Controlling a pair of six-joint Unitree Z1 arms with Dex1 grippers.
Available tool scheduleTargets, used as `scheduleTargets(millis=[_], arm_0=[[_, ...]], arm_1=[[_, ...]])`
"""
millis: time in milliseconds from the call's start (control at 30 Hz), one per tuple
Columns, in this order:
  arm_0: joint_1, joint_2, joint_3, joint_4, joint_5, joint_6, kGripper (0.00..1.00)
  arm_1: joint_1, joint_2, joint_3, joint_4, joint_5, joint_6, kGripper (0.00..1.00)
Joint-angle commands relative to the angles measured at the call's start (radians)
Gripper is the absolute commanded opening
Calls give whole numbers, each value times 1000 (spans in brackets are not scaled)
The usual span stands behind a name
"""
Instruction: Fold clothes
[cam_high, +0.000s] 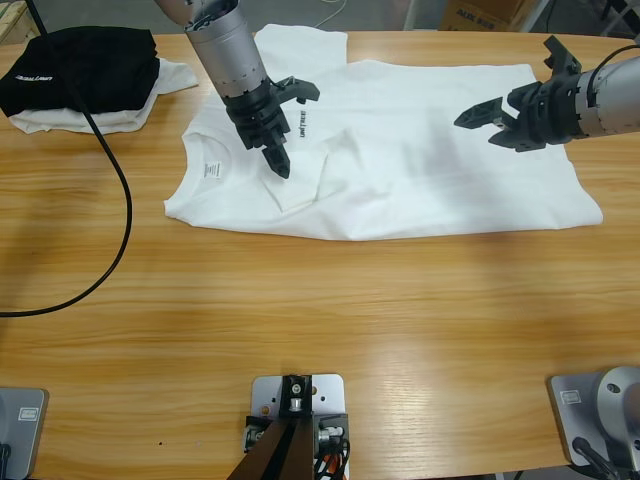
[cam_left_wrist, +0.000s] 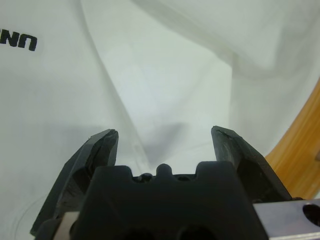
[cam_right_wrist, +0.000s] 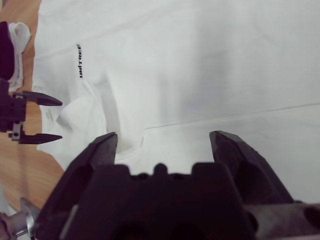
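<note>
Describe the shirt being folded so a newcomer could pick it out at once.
On the wooden table, the far half is covered by a large white T-shirt lying flat, collar to the left. Unlike the small stack at the far left corner, a black garment on a white one, it has dark UNITREE print.

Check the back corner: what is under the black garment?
The black garment lies on a white garment, whose edges show beside it; the white garment's middle is covered.

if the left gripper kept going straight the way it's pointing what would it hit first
Most likely the white T-shirt. The left gripper points down with its jaws open, and white cloth with a fold ridge fills the line ahead between them. Nothing else lies in the way; how far off the cloth is cannot be judged.
</note>
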Motion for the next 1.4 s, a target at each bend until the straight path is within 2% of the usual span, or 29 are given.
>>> scheduleTargets(millis=[33,267,300,333,367,400,667,700,733,767,867,1000,1033,1067,1100,1400], arm_0=[[-10,84,-7,32,18,-26,642],[-27,91,-4,68,46,-53,651],[-29,92,-4,69,55,-54,676],[-32,101,-6,69,66,-61,814],[-39,108,-9,72,81,-78,889],[-40,110,-9,75,95,-82,922],[-40,111,-21,79,112,-91,906],[-40,111,-24,81,115,-92,878],[-40,111,-27,82,115,-95,763],[-40,111,-30,82,114,-103,567],[-43,112,-31,82,114,-111,374],[-45,109,-34,83,117,-111,363],[-46,110,-34,83,120,-111,327],[-47,111,-33,84,125,-111,100],[-50,112,-31,84,142,-111,0],[-55,101,-54,84,177,-111,0]], arm_1=[[10,38,30,-16,23,-12,752],[10,32,36,-19,20,-13,752],[10,32,39,-19,20,-13,752],[10,31,42,-19,21,-14,752],[10,30,45,-19,21,-15,752],[10,30,48,-19,21,-15,752],[10,28,58,-32,21,-15,753],[10,30,58,-34,21,-15,752],[10,30,58,-36,21,-15,752],[10,32,58,-38,21,-15,752],[10,35,59,-41,21,-15,752],[10,43,60,-42,21,-15,753],[10,44,61,-43,21,-15,752],[10,45,61,-44,21,-15,752],[10,45,63,-45,20,-15,752],[10,45,62,-47,21,-15,752]])
